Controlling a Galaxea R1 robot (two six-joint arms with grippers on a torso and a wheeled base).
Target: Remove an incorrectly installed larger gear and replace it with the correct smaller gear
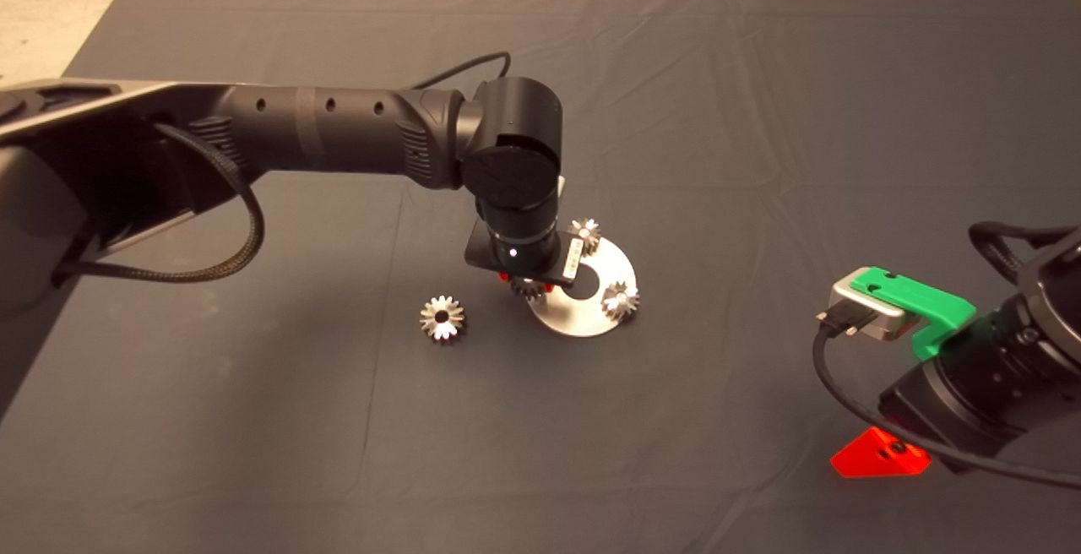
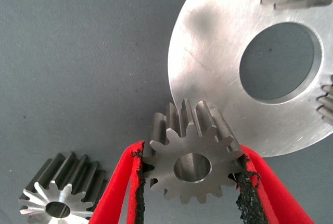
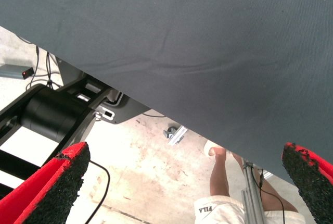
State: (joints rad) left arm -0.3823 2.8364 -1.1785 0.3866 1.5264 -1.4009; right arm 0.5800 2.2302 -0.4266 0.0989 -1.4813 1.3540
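Note:
My left gripper is shut on the smaller gear, a dull grey gear with a pale flat face and a round centre hole. It holds the gear at the left rim of the round silver plate. The wrist view shows the red fingers clamping the gear's teeth beside the plate. Whether the gear touches the plate I cannot tell. The larger gear, shiny with star-like teeth, lies on the mat left of the plate, apart from the gripper. It also shows in the left wrist view.
Two more gears stand on the plate, one at its far edge and one at its right edge. My right gripper is parked open at the lower right; its wrist view shows the mat edge, the floor and a person's leg.

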